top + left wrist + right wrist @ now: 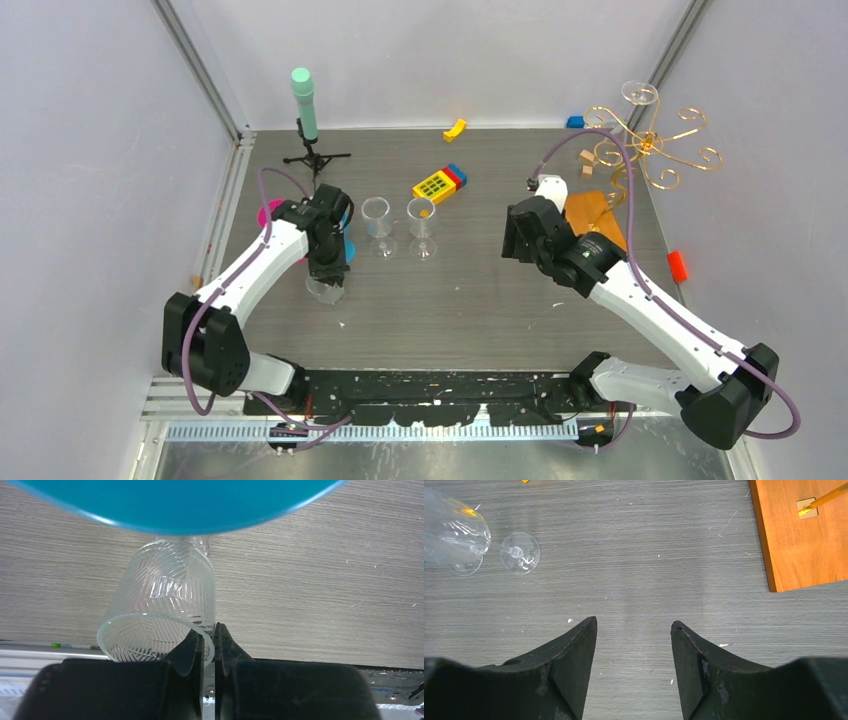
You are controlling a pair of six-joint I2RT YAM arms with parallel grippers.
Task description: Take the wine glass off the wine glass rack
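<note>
The wine glass rack (650, 145) stands at the far right of the counter (480, 310), with its wooden base (804, 535) just beside the right arm. A clear round shape (638, 93) at its topmost curl looks like a hanging wine glass, though it is too faint to be sure. The right fingers (574, 650) are spread wide and empty over bare counter. To free that glass cleanly, they should probably close on the stem and slide it out along the wire rather than tug downward. The left fingers (227, 645) pinch the rim of an empty patterned glass (165, 595) beside a teal dish (175, 505). A standing wine glass (377, 222) looks empty too, but its neighbour (422, 225) holds a small orange piece.
</note>
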